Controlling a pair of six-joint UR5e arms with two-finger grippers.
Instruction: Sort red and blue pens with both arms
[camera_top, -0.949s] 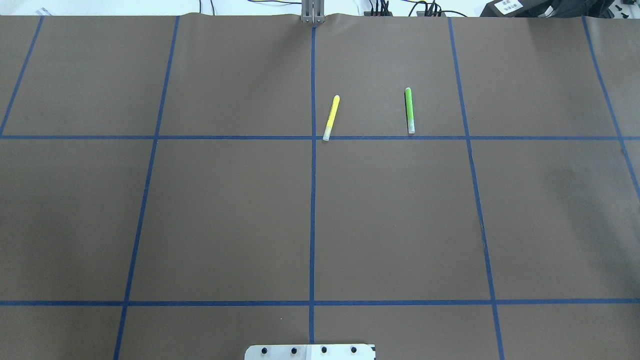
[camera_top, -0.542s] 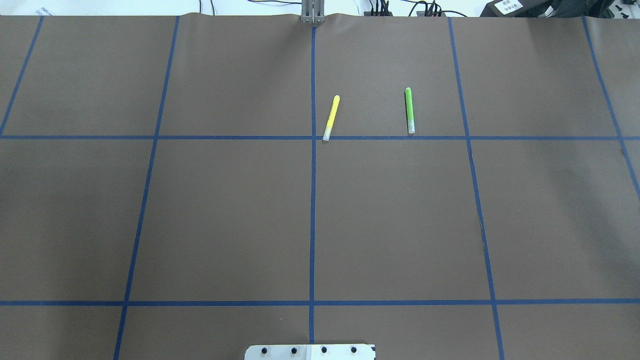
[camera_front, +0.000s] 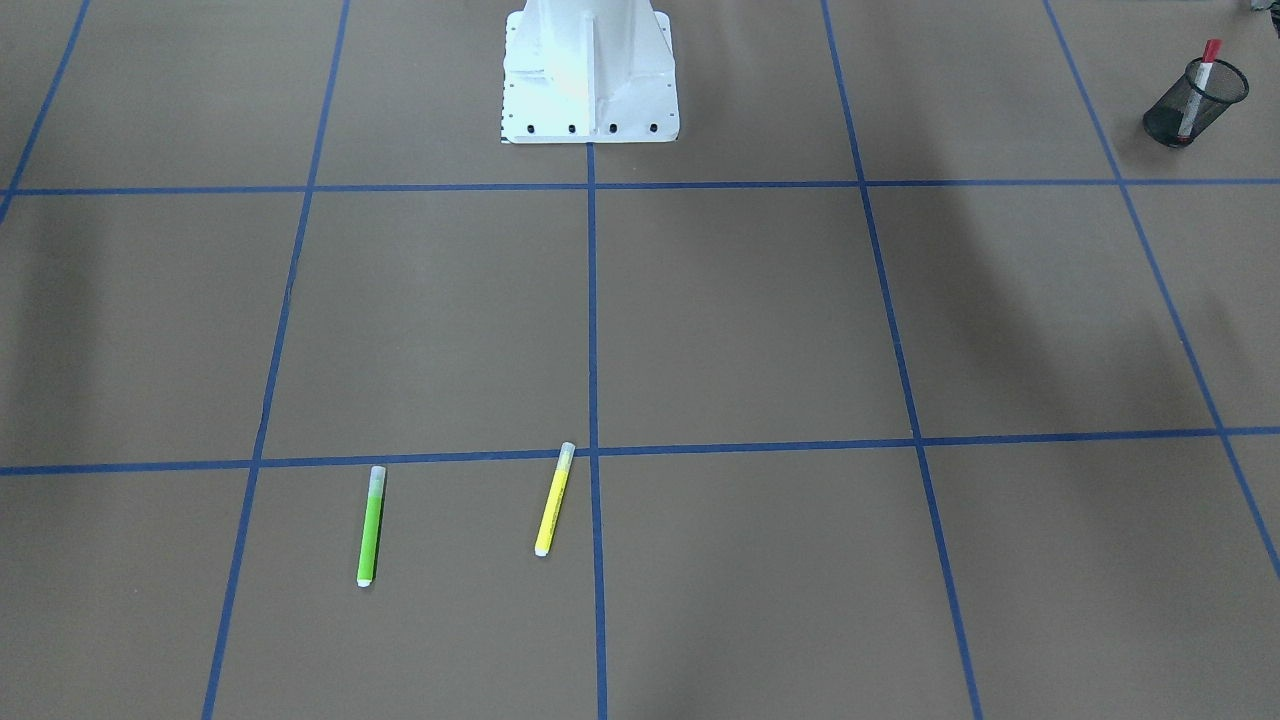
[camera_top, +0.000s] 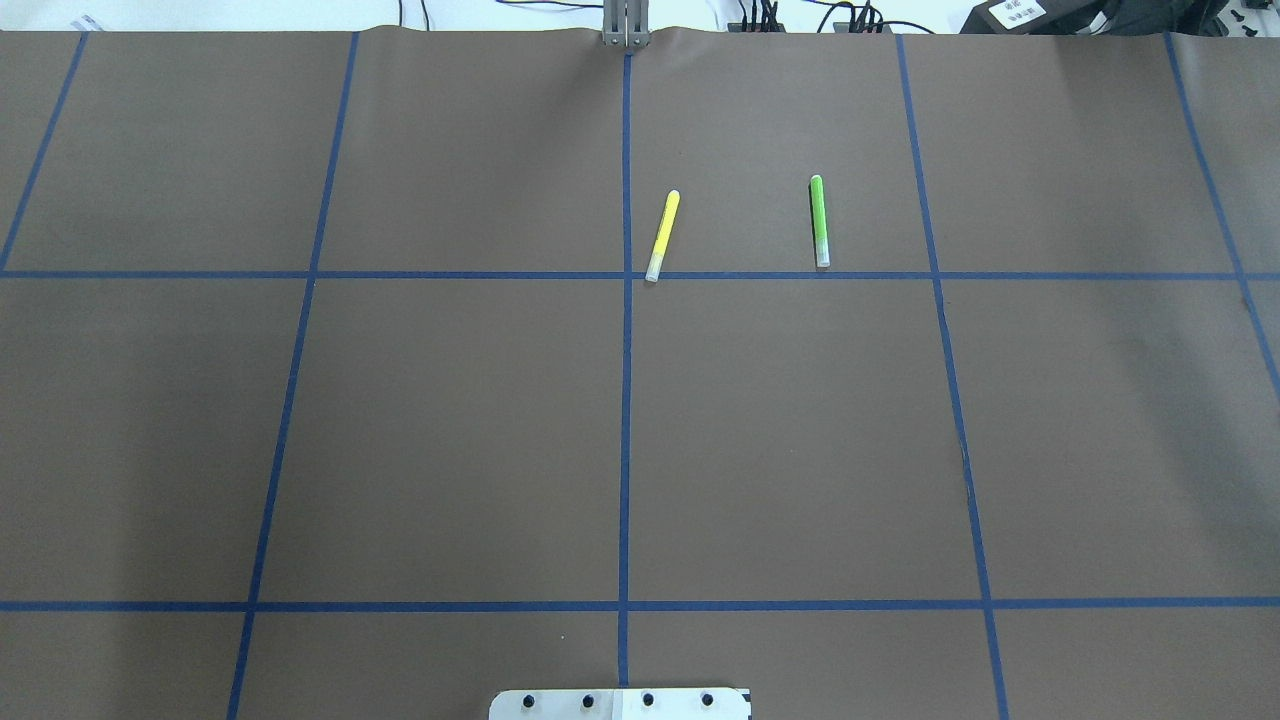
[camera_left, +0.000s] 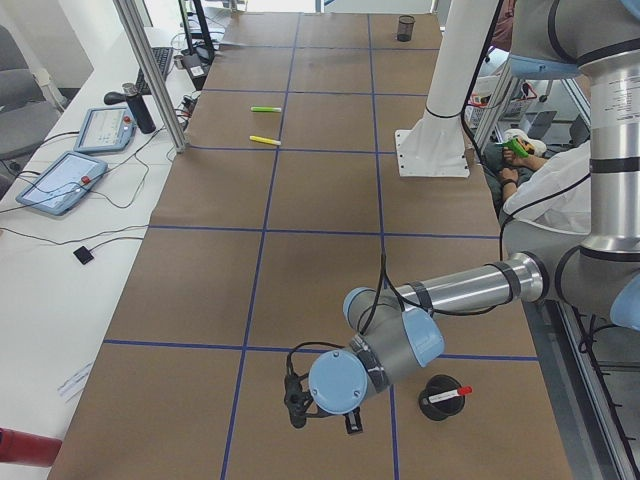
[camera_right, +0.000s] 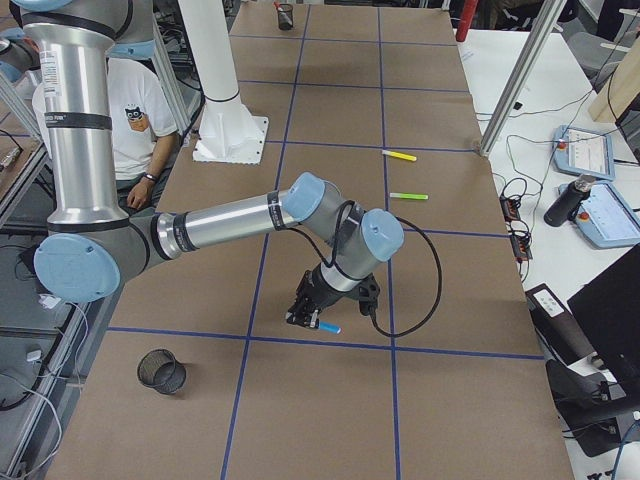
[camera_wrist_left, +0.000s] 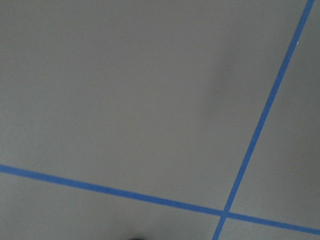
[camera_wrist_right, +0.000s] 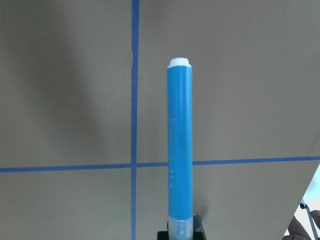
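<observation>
Left of the white robot base (camera_left: 432, 150), the red pen (camera_left: 447, 396) leans in a black wire-mesh cup (camera_left: 430, 385). The left end effector (camera_left: 350, 423) hangs beside it, jaws open. Right of the base, the right end effector (camera_right: 308, 312) is clamped on the smooth cylindrical blue pen (camera_wrist_right: 180, 150) above the matte counter (camera_right: 330, 420). Judged next: carry it to the second mesh cup (camera_right: 162, 372), release.
</observation>
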